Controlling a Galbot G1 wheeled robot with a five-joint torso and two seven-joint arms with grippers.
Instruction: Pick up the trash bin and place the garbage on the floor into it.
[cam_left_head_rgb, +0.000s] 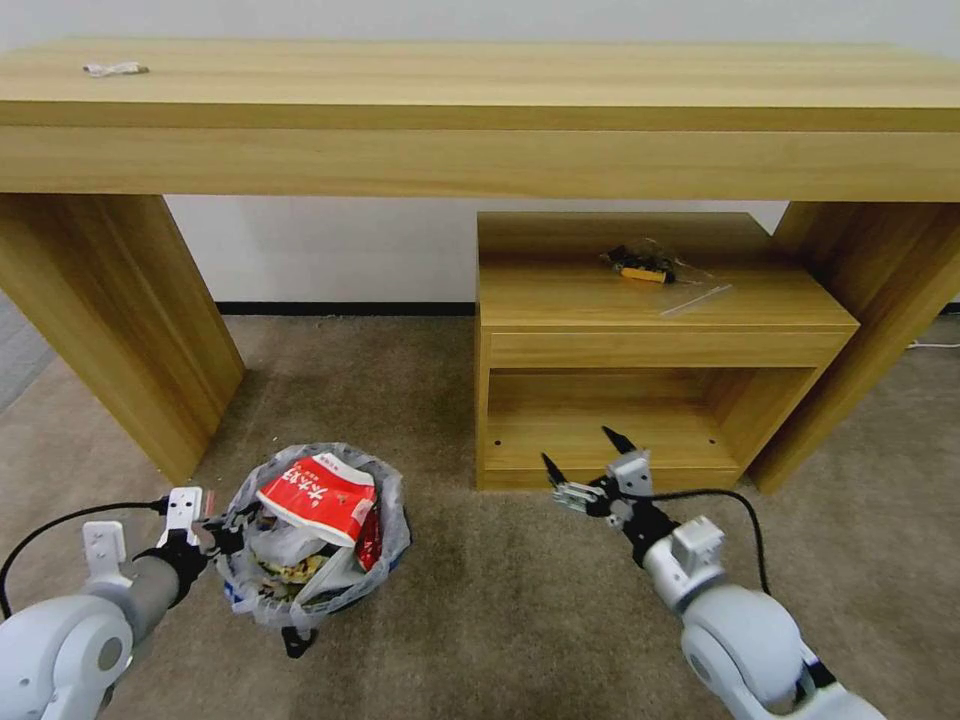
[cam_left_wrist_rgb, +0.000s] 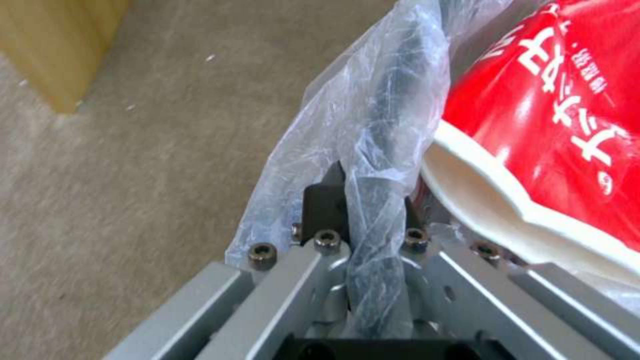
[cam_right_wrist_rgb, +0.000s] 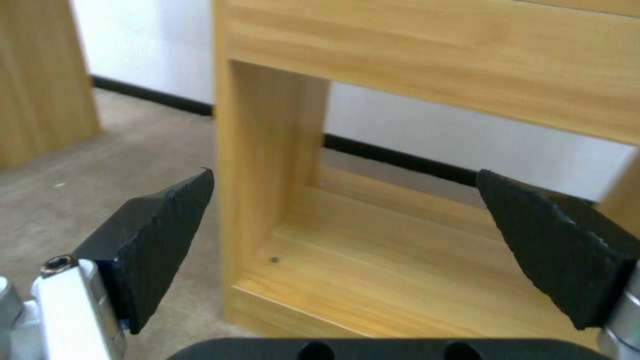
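**Bin held at rim by left hand; right hand open and empty**

I see the left hand (cam_left_head_rgb: 222, 535) closed on the near-left rim of the trash bin (cam_left_head_rgb: 385, 520). In the left wrist view its fingers (cam_left_wrist_rgb: 325, 207) pinch the black rim and the crinkled bag (cam_left_wrist_rgb: 320, 130) between them. The bin sits low at left, just above or on the floor (cam_left_head_rgb: 520, 590); I cannot tell whether it is lifted clear. It is well in front of the left leg of the long counter (cam_left_head_rgb: 480, 100).

The bin is full. A red-and-white carton (cam_left_head_rgb: 318, 497) lies tilted across the top, with more litter packed beneath it.

The right hand (cam_left_head_rgb: 585, 462) hovers to the right of the bin, well apart from it, in front of the small wooden shelf unit (cam_left_head_rgb: 660, 310). Its fingers (cam_right_wrist_rgb: 157, 235) are spread wide and hold nothing; the right wrist view looks between them into the unit's open lower compartment.

On top of the shelf unit lie a small yellow-and-black object (cam_left_head_rgb: 642, 266) and a clear plastic strip (cam_left_head_rgb: 696, 300). A small white item (cam_left_head_rgb: 114, 69) rests on the counter top at far left.
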